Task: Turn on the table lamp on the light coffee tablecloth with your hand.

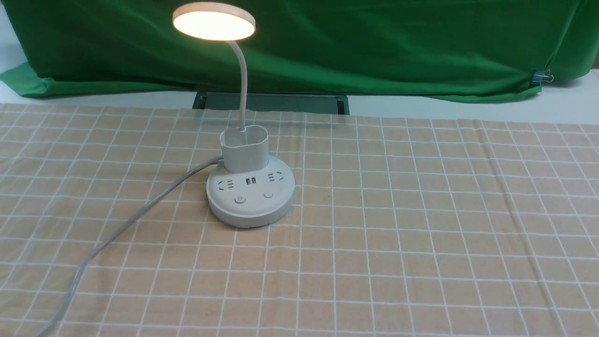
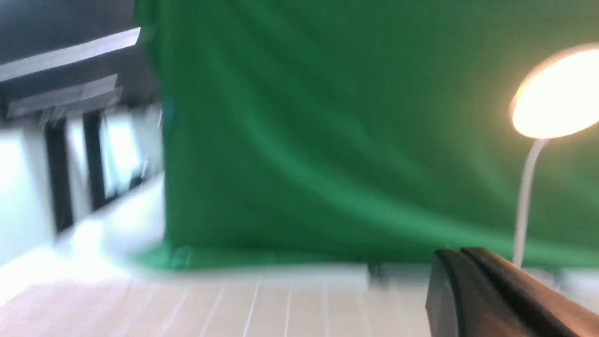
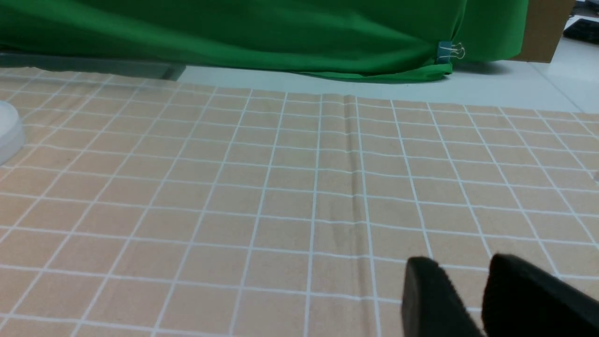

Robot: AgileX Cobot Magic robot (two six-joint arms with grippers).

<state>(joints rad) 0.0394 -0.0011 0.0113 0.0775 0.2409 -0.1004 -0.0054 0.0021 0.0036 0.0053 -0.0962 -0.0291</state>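
The white table lamp [image 1: 251, 199] stands on the light coffee tablecloth [image 1: 421, 224], left of centre. Its round head [image 1: 214, 22] glows warm and bright, and two buttons sit at the front of the base. Neither arm shows in the front view. In the blurred left wrist view, my left gripper [image 2: 457, 252] is shut with nothing in it, high over the cloth, with the lit lamp head [image 2: 557, 93] beyond it. My right gripper [image 3: 463, 260] hovers over the tablecloth [image 3: 234, 187] with a gap between its fingers, holding nothing. The rim of the lamp base [image 3: 9, 131] shows far off.
A pale cord [image 1: 117, 234] runs from the lamp base toward the front left corner. A plain green cloth [image 1: 374, 42] hangs along the back, held by a clip [image 1: 542, 76]. A dark flat object [image 1: 271, 102] lies behind the lamp.
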